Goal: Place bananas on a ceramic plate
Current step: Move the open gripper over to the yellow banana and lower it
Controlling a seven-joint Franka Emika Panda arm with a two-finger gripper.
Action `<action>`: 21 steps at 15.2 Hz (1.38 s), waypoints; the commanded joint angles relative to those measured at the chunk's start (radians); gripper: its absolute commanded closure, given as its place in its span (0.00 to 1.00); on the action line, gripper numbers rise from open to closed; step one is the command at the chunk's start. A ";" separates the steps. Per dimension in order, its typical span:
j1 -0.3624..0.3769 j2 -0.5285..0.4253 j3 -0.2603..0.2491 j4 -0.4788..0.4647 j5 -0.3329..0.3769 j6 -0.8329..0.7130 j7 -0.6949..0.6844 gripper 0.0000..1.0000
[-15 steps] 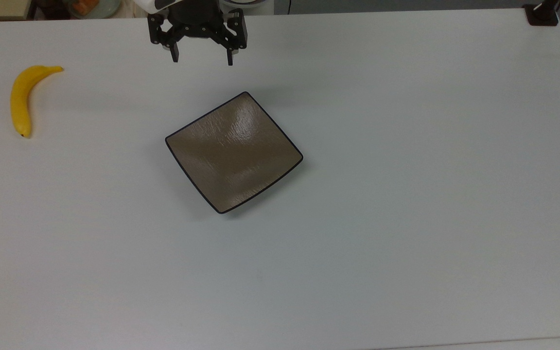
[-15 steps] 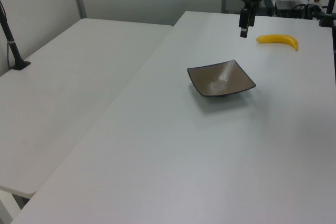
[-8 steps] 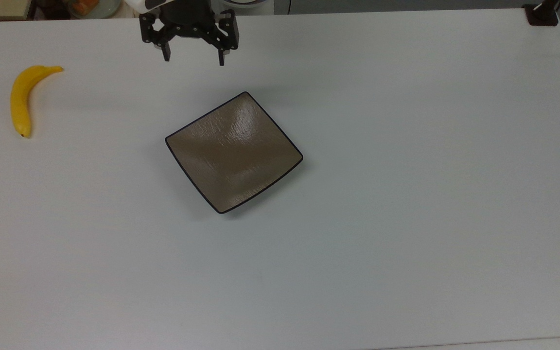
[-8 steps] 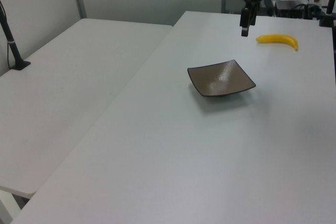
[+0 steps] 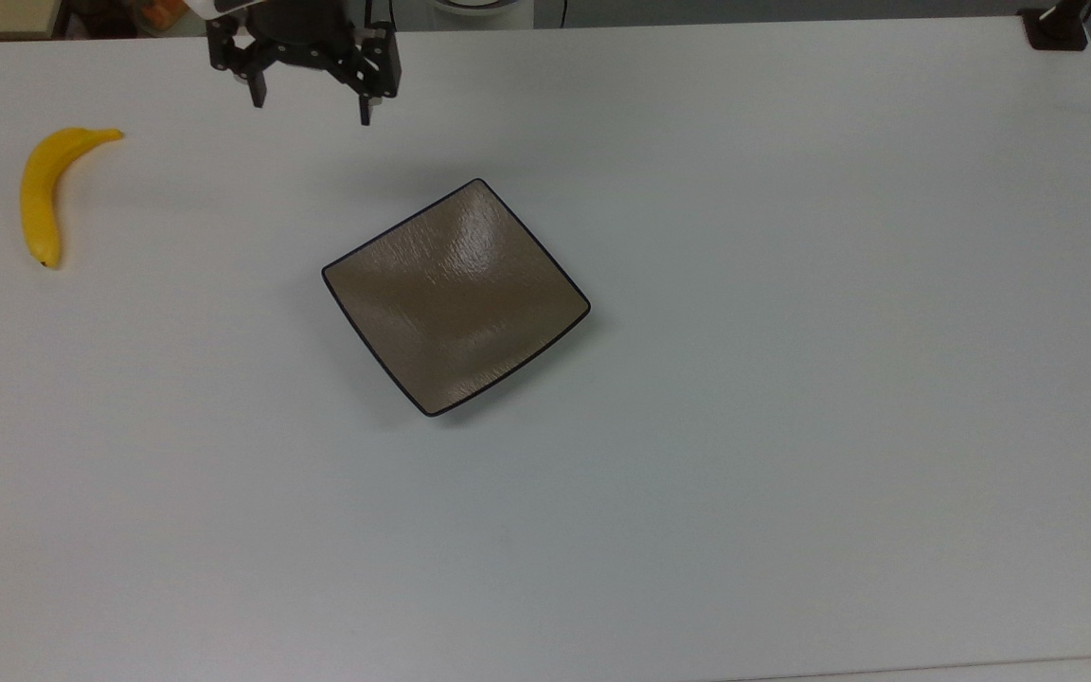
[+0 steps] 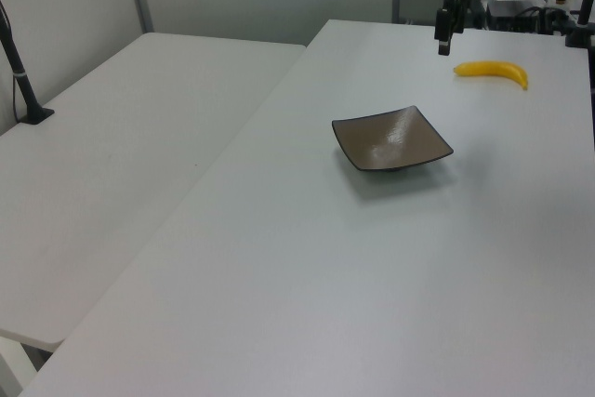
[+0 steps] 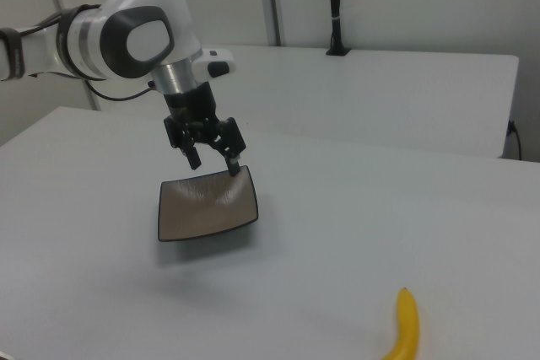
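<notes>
Above white table [image 5: 792,426], fingers [image 5: 366,106] wide, empty

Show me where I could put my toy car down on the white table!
Lots of room. In the top view, the white table is bare everywhere right of and below the square brown ceramic plate. A bare strip also runs between the plate and the curved yellow banana. The busiest spot is the top edge, where the black open gripper hangs.

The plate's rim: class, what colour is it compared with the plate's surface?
The plate is glossy brown-taupe with a thin dark rim, clearest in the top view.
</notes>
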 commanded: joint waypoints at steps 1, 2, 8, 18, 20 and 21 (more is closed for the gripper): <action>-0.023 0.014 -0.050 -0.017 -0.030 0.038 -0.084 0.00; -0.034 0.017 -0.073 -0.019 -0.047 0.054 -0.101 0.00; -0.120 0.094 -0.184 -0.019 -0.067 0.184 -0.271 0.00; -0.293 0.329 -0.184 0.083 -0.163 0.370 -0.362 0.00; -0.313 0.350 -0.184 0.083 -0.163 0.405 -0.363 0.00; -0.321 0.361 -0.184 0.084 -0.165 0.405 -0.365 0.00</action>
